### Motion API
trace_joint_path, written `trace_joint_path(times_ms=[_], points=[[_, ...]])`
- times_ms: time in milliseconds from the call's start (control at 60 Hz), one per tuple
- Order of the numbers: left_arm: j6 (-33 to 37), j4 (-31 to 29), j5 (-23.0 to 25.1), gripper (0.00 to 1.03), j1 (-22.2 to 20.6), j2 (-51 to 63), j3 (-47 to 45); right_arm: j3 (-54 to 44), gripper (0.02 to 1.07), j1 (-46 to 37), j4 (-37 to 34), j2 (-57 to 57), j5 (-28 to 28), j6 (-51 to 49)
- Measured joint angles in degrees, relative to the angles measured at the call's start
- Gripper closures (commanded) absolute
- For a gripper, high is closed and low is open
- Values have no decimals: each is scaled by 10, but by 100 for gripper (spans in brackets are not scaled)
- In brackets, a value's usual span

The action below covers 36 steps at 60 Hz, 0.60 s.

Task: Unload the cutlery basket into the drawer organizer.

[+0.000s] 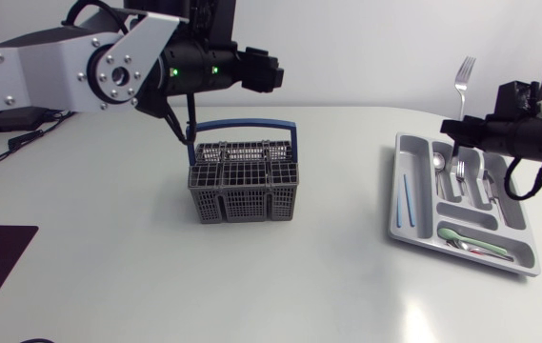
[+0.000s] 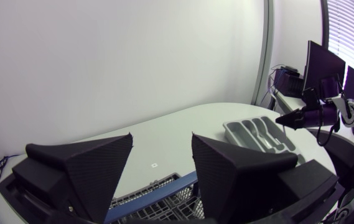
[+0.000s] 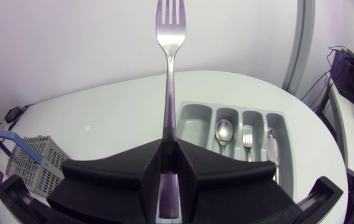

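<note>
Right claw [image 3: 169, 149]: clamped on fork [image 3: 170, 37] handle, tines up.
Left claw [image 2: 162, 138]: open above cutlery basket [image 1: 242, 186].
Placement: lower over drawer organizer [image 1: 397, 181], lay parallel beside stowed fork [image 3: 246, 138], release low.

The head view looks obliquely down on the surface [image 1: 156, 286] from above, with the basket [image 1: 244, 186] mid-scene. The left wrist view sits close above the basket and faces across to the organizer [image 2: 232, 129] far beyond it. The right wrist view looks over the organizer, the basket well off beside it. All three views share both.
</note>
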Motion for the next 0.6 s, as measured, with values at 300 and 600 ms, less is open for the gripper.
trace_joint_path(times_ms=[300, 600], points=[[40, -53, -47, 14, 28, -30, -32, 14, 101, -94, -32, 86, 11, -56], [49, -60, -47, 13, 52, -60, -74, 40, 101, -118, -32, 167, 50, -98]])
